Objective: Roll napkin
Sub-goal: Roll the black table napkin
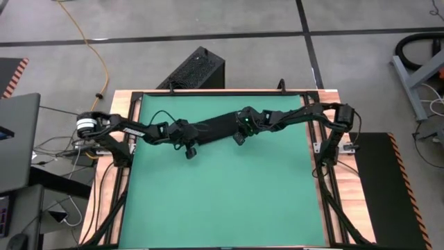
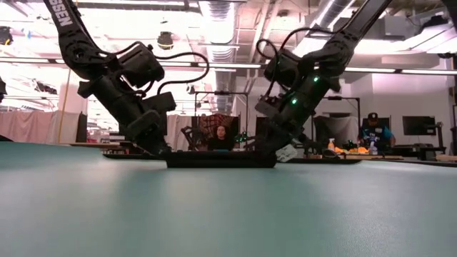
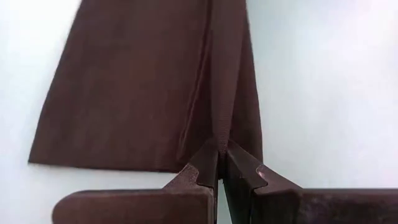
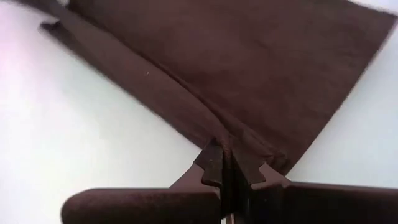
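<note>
The napkin [image 1: 214, 128] is a black cloth lying as a long narrow strip across the green mat [image 1: 222, 201], toward its far half; in the low view the napkin [image 2: 221, 158] shows as a low flat band. A raised fold runs along its near long side. My left gripper [image 3: 221, 149] is shut at the strip's left end, and my right gripper [image 4: 227, 152] is shut at its right end. In the high view my left gripper [image 1: 189, 133] and my right gripper [image 1: 240, 129] face each other along the strip. My left gripper pinches the raised fold [image 3: 219, 138] at the napkin's left end between its two fingertips. It comes slanting down from the table's left, in line with the fold. The cloth beyond lies flat on the mat. My right gripper pinches the same fold [image 4: 225, 138] at the napkin's right end, near the corner, between its two fingertips. It slants down from the table's right, along the fold. The rest of the cloth lies flat on the mat.
A rigid black box with vent slots [image 1: 194, 69] stands just beyond the table's far edge. A laptop [image 1: 17, 139] and cables sit off the left side. People [image 2: 373, 132] show in the room behind. Bare mat lies toward the near edge.
</note>
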Robot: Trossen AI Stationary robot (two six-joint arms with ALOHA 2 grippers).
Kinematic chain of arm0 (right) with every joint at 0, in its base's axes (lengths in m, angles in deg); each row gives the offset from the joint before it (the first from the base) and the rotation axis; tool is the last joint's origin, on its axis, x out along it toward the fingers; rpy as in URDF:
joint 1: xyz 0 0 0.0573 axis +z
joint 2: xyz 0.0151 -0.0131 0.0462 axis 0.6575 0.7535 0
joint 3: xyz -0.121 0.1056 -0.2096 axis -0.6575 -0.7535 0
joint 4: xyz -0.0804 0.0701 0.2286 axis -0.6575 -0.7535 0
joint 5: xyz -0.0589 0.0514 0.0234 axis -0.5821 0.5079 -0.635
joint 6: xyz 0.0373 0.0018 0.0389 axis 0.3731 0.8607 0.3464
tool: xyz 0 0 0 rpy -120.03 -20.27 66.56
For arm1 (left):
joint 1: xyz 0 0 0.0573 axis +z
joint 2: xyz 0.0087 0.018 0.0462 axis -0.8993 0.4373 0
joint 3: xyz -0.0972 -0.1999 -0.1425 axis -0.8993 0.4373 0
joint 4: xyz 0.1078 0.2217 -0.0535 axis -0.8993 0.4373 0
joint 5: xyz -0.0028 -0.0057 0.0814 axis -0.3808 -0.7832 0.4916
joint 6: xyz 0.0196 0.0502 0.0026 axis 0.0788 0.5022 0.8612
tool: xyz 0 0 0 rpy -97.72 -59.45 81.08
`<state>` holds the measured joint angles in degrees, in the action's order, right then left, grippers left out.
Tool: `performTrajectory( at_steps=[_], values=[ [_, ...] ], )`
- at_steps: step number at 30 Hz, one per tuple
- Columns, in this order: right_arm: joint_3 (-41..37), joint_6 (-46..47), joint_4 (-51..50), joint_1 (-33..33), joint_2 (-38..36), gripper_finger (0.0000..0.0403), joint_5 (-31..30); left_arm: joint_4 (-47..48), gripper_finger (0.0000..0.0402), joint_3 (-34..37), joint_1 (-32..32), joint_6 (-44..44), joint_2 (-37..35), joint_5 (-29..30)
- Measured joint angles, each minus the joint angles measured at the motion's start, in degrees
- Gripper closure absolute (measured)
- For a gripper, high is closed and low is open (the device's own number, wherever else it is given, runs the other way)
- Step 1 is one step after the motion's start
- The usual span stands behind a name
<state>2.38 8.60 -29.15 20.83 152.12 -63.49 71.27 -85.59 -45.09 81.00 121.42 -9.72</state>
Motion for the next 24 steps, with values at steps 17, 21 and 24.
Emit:
performTrajectory(
  at_steps=[17, 21, 24],
  values=[
    [4.34, 2.28, -9.22, 7.96, -0.10, 0.0384, -2.99, 3.44, 0.0401, -0.34, -4.50, -3.67, -1.85, -3.23],
    [4.28, 5.79, -12.57, 15.60, -0.07, 0.0384, -6.65, 4.35, 0.0401, -0.34, -9.79, -4.73, -1.96, -6.13],
    [4.28, 10.11, -13.85, 21.82, -0.52, 0.0384, -6.68, 5.49, 0.0401, -0.34, -15.06, -6.61, -1.98, -6.29]
  ],
)
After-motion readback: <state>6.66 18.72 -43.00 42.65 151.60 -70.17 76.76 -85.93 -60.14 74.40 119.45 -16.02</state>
